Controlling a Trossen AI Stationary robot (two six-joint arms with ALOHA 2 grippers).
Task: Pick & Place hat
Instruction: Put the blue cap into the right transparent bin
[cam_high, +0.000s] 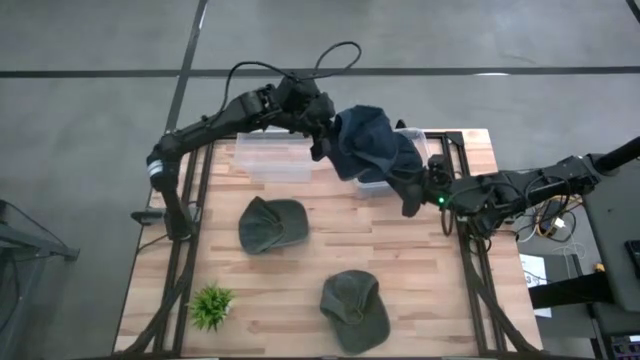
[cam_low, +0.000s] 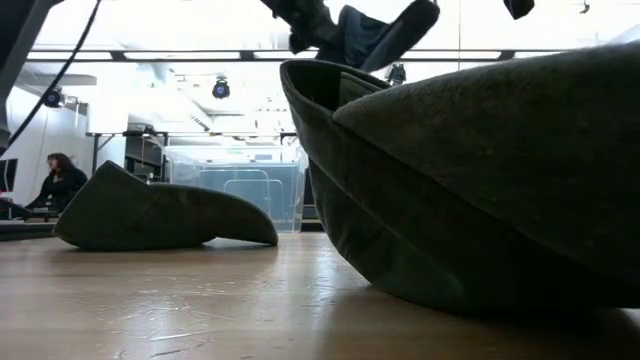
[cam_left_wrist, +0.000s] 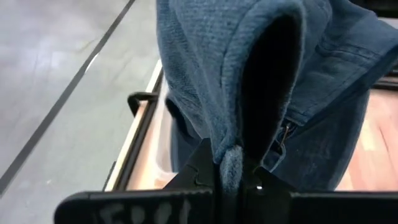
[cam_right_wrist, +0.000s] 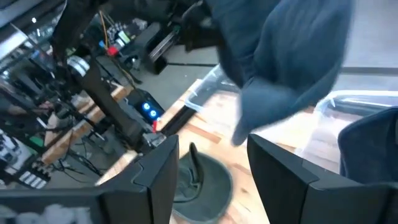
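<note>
The left gripper (cam_left_wrist: 236, 177) pinches the blue hat (cam_high: 372, 143), holding it above the clear bin (cam_high: 275, 158). The right gripper (cam_high: 409, 195), fingers spread, hovers beside the hat's lower edge.

My left gripper (cam_high: 322, 135) holds one hat (cam_high: 372, 143) above the bin (cam_high: 385, 185) at the table's (cam_high: 420, 300) far edge — my right gripper (cam_high: 412, 200) just beside it. Two more hats lie on the table — one (cam_high: 271, 223) mid-left, one (cam_high: 355, 309) at the near edge — a plant (cam_high: 211, 306) near the near-left corner.

Small green plant (cam_high: 211, 306) at table's (cam_high: 300, 270) near-left corner; person (cam_low: 55, 185) seated in room beyond.
</note>
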